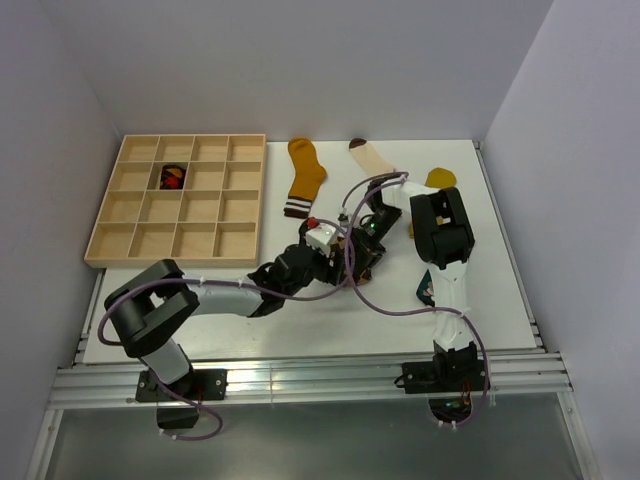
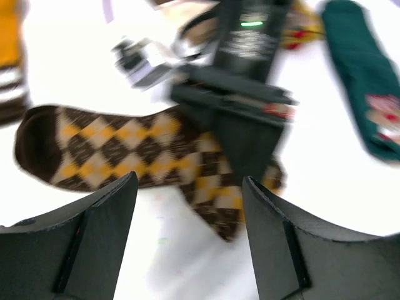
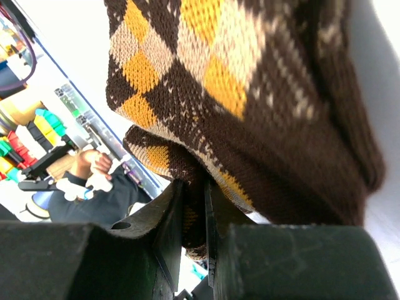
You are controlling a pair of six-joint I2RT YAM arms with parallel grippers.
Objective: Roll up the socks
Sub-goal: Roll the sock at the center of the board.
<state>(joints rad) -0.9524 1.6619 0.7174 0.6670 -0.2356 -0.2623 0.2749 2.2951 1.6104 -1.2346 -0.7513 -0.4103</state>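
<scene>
A brown and orange argyle sock lies flat on the white table, its toe to the left in the left wrist view. My right gripper is shut on a fold of this argyle sock, and it shows as a dark body over the sock's cuff end. My left gripper is open just short of the sock, with part of the sock and bare table showing between its fingers. From above, both grippers meet over the sock, which is mostly hidden there.
A wooden compartment tray stands at the left, with a rolled sock in one cell. On the table lie a mustard sock, a cream sock, a yellow sock and a teal sock.
</scene>
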